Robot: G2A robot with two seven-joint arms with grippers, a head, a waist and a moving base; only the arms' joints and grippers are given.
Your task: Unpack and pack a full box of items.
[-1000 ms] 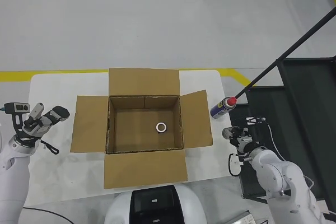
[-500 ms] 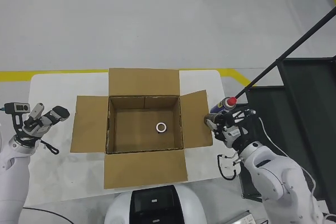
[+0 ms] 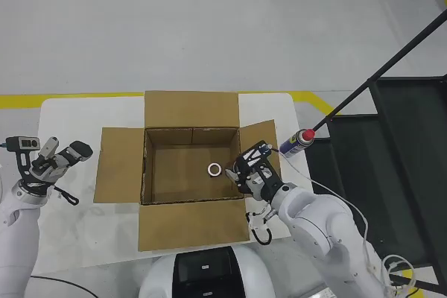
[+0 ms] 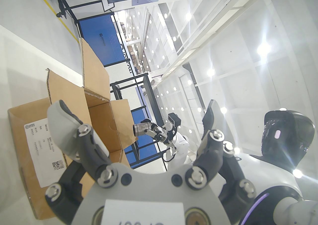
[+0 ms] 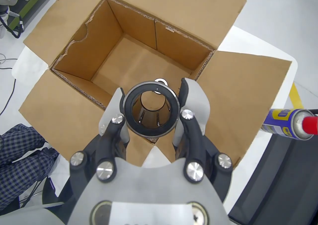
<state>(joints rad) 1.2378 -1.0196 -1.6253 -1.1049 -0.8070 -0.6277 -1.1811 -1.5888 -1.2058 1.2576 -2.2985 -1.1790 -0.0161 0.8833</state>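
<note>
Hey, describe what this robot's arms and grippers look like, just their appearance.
The left arm and right arm have smooth white shells, with black cables looping near the wrists. The left gripper and right gripper match: two pale grey curved fingers on black linkages with silver bolts, fixed to a grey metal plate bearing a white label.

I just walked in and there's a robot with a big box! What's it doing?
The robot seems to be packing an open cardboard box on a white table. Its right gripper is shut on a linear bearing, a hollow metal cylinder, held above the box's right-hand edge. A small metal ring lies on the box's floor. The left gripper is open and empty by the table's left edge. A blue spray can stands at the table's right edge.
</note>
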